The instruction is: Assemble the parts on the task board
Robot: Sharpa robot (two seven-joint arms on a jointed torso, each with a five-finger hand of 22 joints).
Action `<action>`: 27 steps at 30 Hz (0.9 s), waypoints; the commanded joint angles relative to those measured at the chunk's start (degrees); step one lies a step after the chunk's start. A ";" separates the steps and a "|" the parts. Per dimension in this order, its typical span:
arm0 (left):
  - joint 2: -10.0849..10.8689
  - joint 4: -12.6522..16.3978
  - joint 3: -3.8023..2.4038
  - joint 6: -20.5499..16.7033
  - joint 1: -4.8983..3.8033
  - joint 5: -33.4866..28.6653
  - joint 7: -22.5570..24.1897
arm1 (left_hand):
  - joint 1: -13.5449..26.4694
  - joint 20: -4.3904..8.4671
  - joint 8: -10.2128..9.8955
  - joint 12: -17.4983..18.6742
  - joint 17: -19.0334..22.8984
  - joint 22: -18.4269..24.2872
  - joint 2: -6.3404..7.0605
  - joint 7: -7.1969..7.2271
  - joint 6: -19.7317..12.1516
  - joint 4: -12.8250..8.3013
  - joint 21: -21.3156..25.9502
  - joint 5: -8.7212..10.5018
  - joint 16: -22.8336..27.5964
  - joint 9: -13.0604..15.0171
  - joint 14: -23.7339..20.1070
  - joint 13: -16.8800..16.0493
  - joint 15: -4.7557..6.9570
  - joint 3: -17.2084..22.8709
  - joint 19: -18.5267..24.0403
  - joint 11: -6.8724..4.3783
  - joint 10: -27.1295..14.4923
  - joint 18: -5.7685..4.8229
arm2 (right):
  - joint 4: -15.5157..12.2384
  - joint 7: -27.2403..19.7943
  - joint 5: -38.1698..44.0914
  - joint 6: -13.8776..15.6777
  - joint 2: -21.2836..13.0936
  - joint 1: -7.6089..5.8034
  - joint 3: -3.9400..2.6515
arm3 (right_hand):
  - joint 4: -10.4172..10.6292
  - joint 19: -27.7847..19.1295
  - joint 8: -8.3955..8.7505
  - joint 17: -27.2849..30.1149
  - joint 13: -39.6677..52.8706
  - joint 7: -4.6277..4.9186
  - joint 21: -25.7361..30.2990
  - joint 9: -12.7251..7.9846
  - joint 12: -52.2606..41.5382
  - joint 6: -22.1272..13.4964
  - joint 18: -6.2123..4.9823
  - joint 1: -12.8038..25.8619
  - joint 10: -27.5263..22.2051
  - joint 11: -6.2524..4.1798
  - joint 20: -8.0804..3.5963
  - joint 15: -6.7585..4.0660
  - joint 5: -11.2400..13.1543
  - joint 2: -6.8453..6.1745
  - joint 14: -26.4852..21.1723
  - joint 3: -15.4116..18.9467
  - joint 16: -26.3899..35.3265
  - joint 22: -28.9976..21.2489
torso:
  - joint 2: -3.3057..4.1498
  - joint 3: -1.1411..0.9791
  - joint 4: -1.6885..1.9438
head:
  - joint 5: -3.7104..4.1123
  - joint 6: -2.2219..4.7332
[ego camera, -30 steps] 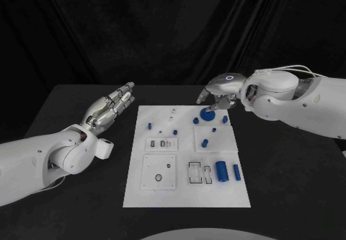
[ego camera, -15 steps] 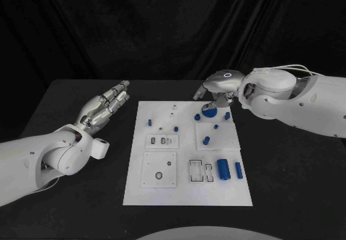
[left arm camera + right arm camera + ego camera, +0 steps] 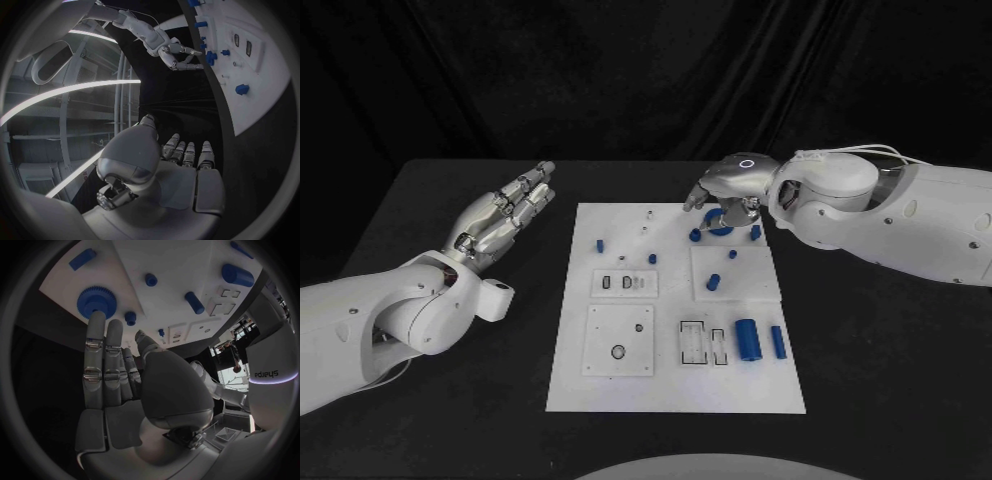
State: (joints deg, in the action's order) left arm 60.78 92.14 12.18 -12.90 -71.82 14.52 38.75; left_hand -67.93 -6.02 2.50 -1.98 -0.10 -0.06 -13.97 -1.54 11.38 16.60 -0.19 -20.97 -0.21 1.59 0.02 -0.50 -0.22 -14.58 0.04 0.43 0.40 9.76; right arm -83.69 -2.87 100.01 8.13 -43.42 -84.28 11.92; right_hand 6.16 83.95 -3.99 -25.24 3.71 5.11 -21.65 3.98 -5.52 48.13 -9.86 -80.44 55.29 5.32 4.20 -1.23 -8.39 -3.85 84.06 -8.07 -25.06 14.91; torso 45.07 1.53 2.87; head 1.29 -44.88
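Gear (image 3: 96,301) lies flat on the task board (image 3: 675,380) just past the right hand (image 3: 728,190), whose straight, empty fingers (image 3: 95,340) reach it; left hand (image 3: 502,215) hangs spread, well apart.

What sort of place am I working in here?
Probably a robotics lab test cell: a black table backed by black curtains, with a white task board carrying small blue parts for assembly.
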 commanded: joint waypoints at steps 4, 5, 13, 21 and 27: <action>0.04 0.28 -0.07 0.32 -0.24 0.24 14.33 | -0.40 0.35 0.10 -0.11 0.10 0.06 -0.11 0.10 0.33 0.03 0.19 -0.22 0.21 0.08 -0.02 -0.02 0.19 0.17 -0.04 0.41 0.14 0.03 | 0.53 -0.50 0.55 -1.43 0.46 0.84 -0.04 | -0.06 -0.01 -0.34 -0.59 -0.07 0.20 -0.73 0.01 0.57 0.97 -0.33 -0.36 -0.06 0.16 -0.14 -0.23 -0.31 -0.29 1.80 -0.57 -0.73 0.71 | 0.04 -0.02 -0.03 | -0.09 -0.10; 0.02 0.27 -0.07 0.44 -0.25 0.24 14.29 | -0.40 0.35 0.10 -0.11 0.10 0.06 -0.11 0.09 0.33 0.03 0.19 -0.22 0.21 0.08 -0.02 -0.02 0.19 0.17 -0.04 0.41 0.14 0.02 | 0.65 -0.45 0.55 -1.65 0.57 1.01 -0.04 | -0.10 -0.06 -0.35 -0.69 -0.06 0.22 -0.84 0.01 0.64 1.07 -0.33 -0.40 -0.04 0.15 -0.14 -0.25 -0.33 -0.30 1.77 -0.61 -0.85 0.84 | 0.06 -0.03 -0.03 | -0.08 -0.12; -0.16 -0.11 -0.07 0.98 -0.27 0.24 14.12 | -0.39 0.31 0.06 -0.05 0.10 0.06 -0.22 0.07 0.29 0.03 0.19 -0.25 0.21 0.07 -0.02 -0.01 0.08 0.20 -0.04 0.50 0.12 -0.07 | 2.19 -0.08 1.06 -1.70 1.70 2.50 -0.04 | -1.36 -1.53 -0.33 -1.90 0.01 0.59 -2.67 0.00 1.38 2.34 -0.36 -1.57 0.66 0.06 -0.26 -0.35 -2.79 -0.27 0.80 -1.83 -2.09 3.02 | 0.00 -0.09 -0.10 | 0.01 -0.73; -0.42 -0.48 -0.07 1.66 -0.27 0.24 14.13 | -0.40 0.30 0.04 -0.09 0.10 0.06 -0.28 0.09 0.30 0.01 0.19 -0.29 0.21 0.07 -0.02 -0.02 0.02 0.23 -0.04 0.55 0.13 -0.12 | 4.59 -0.05 2.76 -0.28 3.29 4.54 -0.04 | -1.90 -2.25 -0.43 -2.59 0.04 0.78 -4.09 0.06 1.45 3.44 -0.40 -1.72 1.46 -0.07 -0.39 -0.51 -4.01 -0.40 0.72 -2.71 -2.99 4.60 | 0.02 -0.14 0.05 | -0.22 -0.99; -0.47 -0.72 -0.06 2.14 -0.27 0.24 13.86 | -0.47 0.24 -0.03 -0.05 0.10 0.06 -0.37 0.15 0.18 -0.03 0.19 -0.44 0.21 0.05 -0.02 -0.01 -0.10 0.29 -0.04 0.70 0.13 -0.20 | 5.97 -0.73 3.00 1.20 4.27 5.45 -0.04 | -2.59 -3.48 -0.80 -3.27 0.03 1.03 -5.79 0.27 1.37 5.41 -0.36 -2.34 2.72 -0.07 -0.43 -0.45 -5.01 -0.27 0.19 -4.69 -3.84 6.60 | 0.03 -0.08 -0.06 | -0.40 -1.20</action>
State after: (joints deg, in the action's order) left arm 60.42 91.41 12.18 -11.87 -71.90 14.61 38.76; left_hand -68.16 -6.03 2.49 -1.98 -0.06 -0.08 -14.21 -1.54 11.38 16.60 -0.19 -21.19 -0.21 1.58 0.02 -0.49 -0.22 -14.59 0.04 0.62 0.60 9.76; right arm -78.04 -3.24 101.83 8.32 -39.25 -79.39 11.63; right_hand 3.55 80.86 -4.61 -28.45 3.72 6.14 -27.30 4.19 -4.27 53.23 -9.85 -82.28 57.66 5.22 3.80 -1.22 -13.27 -4.31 84.05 -12.46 -28.66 21.33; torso 45.07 1.41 2.82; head 0.92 -46.05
